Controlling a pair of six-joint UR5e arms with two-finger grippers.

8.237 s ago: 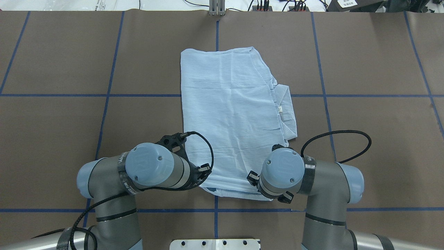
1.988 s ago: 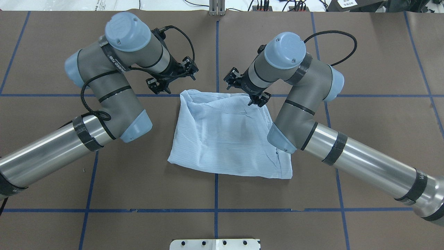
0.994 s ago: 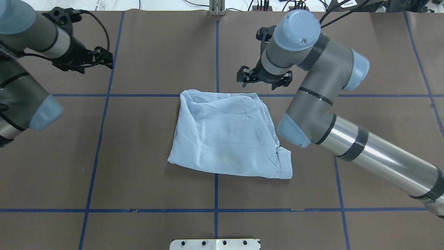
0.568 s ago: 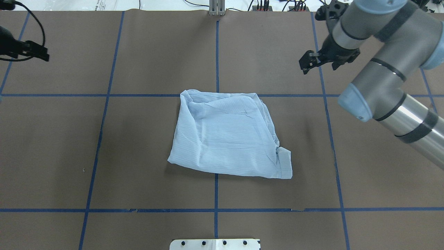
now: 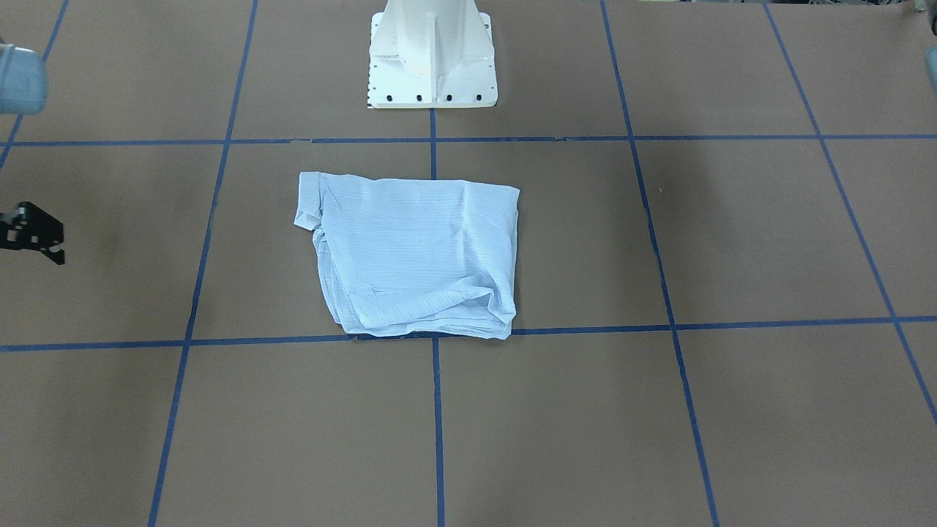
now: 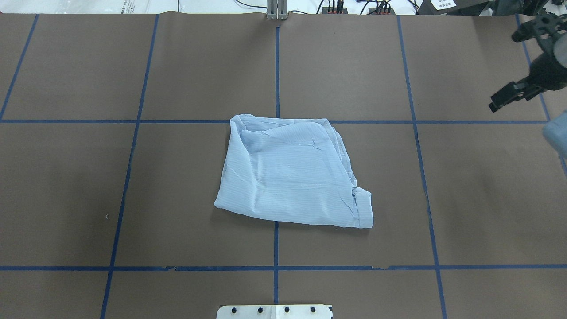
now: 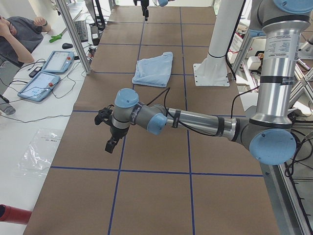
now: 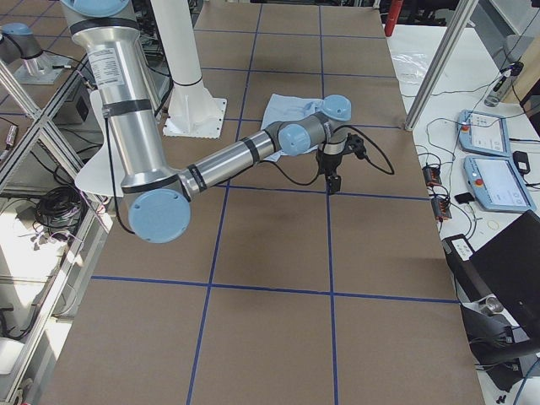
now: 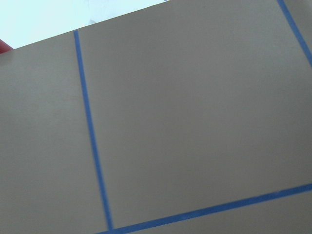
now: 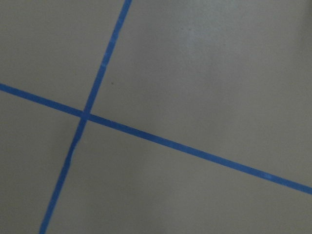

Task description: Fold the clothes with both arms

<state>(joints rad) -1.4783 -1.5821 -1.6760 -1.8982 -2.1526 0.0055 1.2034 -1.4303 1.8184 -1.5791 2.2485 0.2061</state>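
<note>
1. My right claw (image 6: 514, 91) hung over bare table (image 6: 133, 199) at the far right edge. Only part of it showed, but the jaws stood wide apart. It touched nothing.
2. My left claw (image 7: 113, 137) showed only from the side camera, hanging above bare table well off to my left. Its jaw state could not be told.
3. The shirt (image 6: 292, 177) lay alone at the table's centre, well apart from both claws, its far edge along a blue tape line (image 6: 133, 121).
4. Judgement: the fold looked laid down, and the step in hand was getting clear. Done well, both claws travel high and wide so no cloth is dragged. Any further fold should first square the slanting near edge.
5. The bundle was nearly square, its slightly longer axis running left to right. A banded piece (image 6: 364, 208), judged to be the collar, jutted at my near right corner.
</note>
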